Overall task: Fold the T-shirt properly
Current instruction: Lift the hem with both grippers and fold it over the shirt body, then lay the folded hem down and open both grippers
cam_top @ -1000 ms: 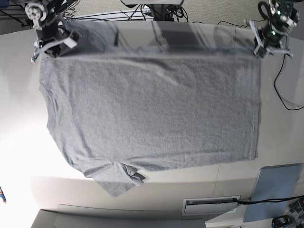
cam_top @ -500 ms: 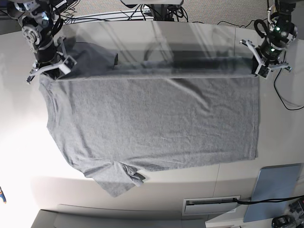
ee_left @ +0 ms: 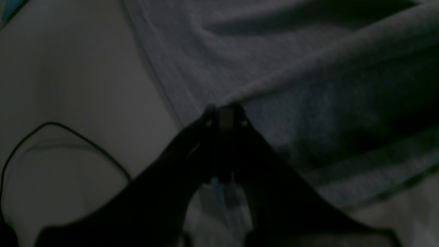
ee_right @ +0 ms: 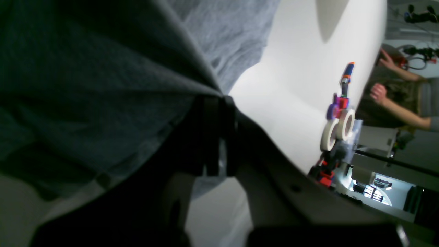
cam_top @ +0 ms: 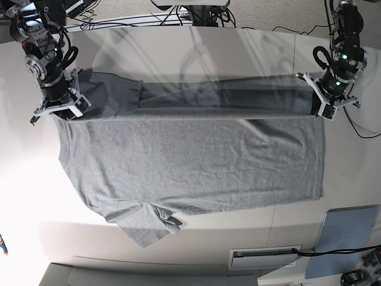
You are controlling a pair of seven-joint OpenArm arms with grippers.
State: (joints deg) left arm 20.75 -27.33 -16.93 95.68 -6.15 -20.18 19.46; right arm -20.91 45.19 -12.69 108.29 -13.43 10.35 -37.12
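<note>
the t-shirt [cam_top: 190, 161] lies spread across the table [cam_top: 18, 196], its 12 o'clock edge lifted into a taut band, likely to carry it over as a fold. the left pincer [cam_top: 327, 100] at 2 o'clock and the right pincer [cam_top: 56, 104] at 10 o'clock are each closed tight on a corner.

Both grippers now sit lower in the base view than a second ago; the right gripper [cam_top: 56, 106] and the left gripper [cam_top: 324, 107] have carried the far edge of the large heather-grey cotton T-shirt [cam_top: 196, 164] toward the camera. The raised fold between them is wider; the flat grey area below it is shorter.
</note>
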